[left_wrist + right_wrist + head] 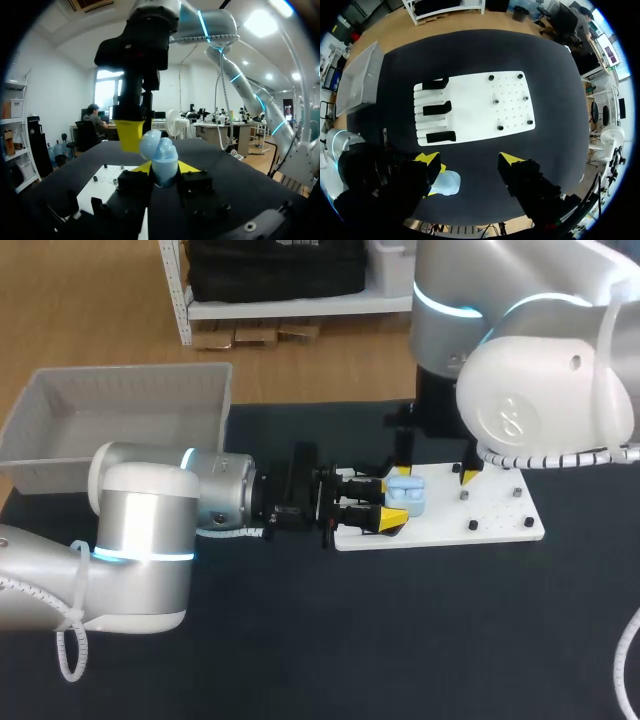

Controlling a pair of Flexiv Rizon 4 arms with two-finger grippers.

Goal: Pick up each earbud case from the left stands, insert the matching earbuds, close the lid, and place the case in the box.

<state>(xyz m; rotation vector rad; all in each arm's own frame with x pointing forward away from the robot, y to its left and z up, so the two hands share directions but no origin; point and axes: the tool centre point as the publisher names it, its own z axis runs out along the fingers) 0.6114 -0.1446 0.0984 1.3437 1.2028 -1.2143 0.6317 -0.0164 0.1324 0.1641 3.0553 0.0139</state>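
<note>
- Head view: the left gripper [392, 503] reaches in level from the side. Its fingers are closed on the pale blue earbud case [408, 494], which it holds over the left end of the white board [500, 525].
- Left wrist view: the case sits between the two yellow fingertips [188, 167], pinched low on its body. Two rounded lobes show, so the lid appears to stand open. A low, sideways grip leaves the top of the case free for access from above.
- The right gripper [436, 473] hangs over the board just beyond the case. Its fingers point down and are spread wide, holding nothing, a posture suited to picking from above.
- Right wrist view: three black stands [438, 107], at the board's end nearest the box, carry no case. Small dark pieces [491, 77] sit at the opposite end. Whether these are the earbuds cannot be told.
- The grey box [215, 405] stands at the far-left corner of the worktop [400, 640], on the left arm's side, so that arm is the likely one to deliver the case.
</note>
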